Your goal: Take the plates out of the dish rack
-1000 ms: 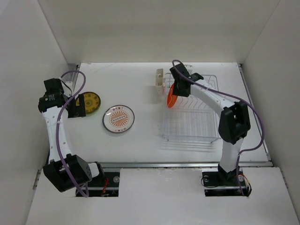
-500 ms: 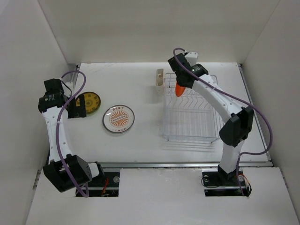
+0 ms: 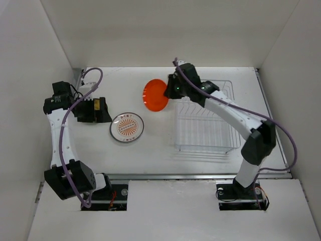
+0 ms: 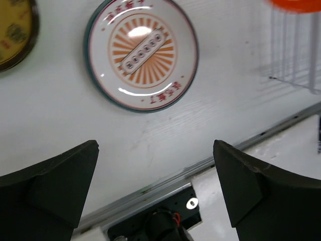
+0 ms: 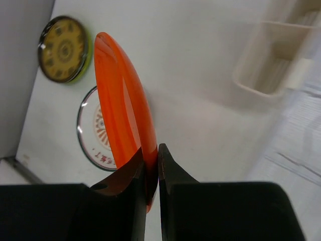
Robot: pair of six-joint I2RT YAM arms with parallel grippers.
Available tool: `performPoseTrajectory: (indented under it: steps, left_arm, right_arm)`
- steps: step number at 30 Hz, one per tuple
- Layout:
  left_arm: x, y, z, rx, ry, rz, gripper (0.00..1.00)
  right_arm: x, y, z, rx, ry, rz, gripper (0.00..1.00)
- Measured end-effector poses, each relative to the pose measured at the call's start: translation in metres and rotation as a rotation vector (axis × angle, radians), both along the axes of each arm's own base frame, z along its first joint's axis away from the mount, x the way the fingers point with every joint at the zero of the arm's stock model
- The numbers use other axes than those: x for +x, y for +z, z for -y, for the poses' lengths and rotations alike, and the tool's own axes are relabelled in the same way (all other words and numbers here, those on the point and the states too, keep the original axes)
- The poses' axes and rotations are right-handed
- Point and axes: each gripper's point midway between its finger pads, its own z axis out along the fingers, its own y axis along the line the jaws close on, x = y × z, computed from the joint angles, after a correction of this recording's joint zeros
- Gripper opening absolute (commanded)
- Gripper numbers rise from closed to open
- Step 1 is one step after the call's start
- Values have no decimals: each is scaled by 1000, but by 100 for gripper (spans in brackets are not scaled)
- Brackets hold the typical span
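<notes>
Orange plate (image 3: 155, 94) is hanging tilted over the table (image 3: 145, 150), just left of the dish rack (image 3: 203, 125), with the right gripper (image 5: 151, 159) pinching its rim tight. Patterned white plate (image 3: 127, 126) and yellow plate (image 4: 15, 30) are lying flat nearby, side by side. The left gripper (image 4: 155, 191) is hovering above them, jaws spread wide and holding nothing.

White table (image 3: 150, 150), metal rail (image 3: 175, 176) along its near edge
</notes>
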Motion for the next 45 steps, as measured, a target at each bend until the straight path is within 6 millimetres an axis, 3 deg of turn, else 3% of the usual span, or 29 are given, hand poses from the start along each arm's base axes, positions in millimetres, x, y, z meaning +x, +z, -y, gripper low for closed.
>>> performPoseTrajectory:
  steps: [3,7,9,15,16,21,24,25,26,29,33,37,38,40,45]
  left_arm:
    - [7,0,19,-128,-63,-4,97]
    - [22,-9,36,-236,-114,-32,96]
    - [33,-18,40,-256,-118,-42,96]
    - [62,-46,37,-307,-54,-98,95]
    - [66,-50,37,-315,-44,-104,95]
    - [76,-54,41,-375,-10,-127,71]
    - [80,-49,44,-399,-9,-114,35]
    - [80,-48,46,-407,-13,-113,11]
    - [79,-47,47,-416,-14,-115,2]
    - [75,-35,55,-484,-50,-98,0]
    - [74,-34,55,-486,-50,-100,0]
    - [69,-33,55,-483,-38,-122,0]
    - [67,-33,56,-473,-36,-127,0]
    - [64,-32,53,-464,-20,-141,0]
    - [70,-22,18,-479,103,-117,0]
  right_arm:
    - [1,-41,-55,84,162,-74,0]
    - [-7,-79,-97,165,300,-158,0]
    - [-13,-81,-112,219,351,-178,0]
    - [-23,-47,-144,435,456,-134,0]
    - [-26,-48,-145,442,461,-140,0]
    - [-33,-54,-159,481,480,-164,0]
    - [-39,-65,-168,494,499,-195,0]
    - [-40,-68,-170,494,499,-204,0]
    - [-41,-72,-171,491,498,-212,0]
    - [-35,-80,-164,502,479,-249,0]
    - [-37,-77,-164,516,497,-256,1]
    - [-40,-79,-166,510,494,-264,66]
    - [-42,-81,-167,502,493,-268,74]
    - [-47,-81,-171,493,500,-271,88]
    - [-48,-81,-171,435,466,-251,91]
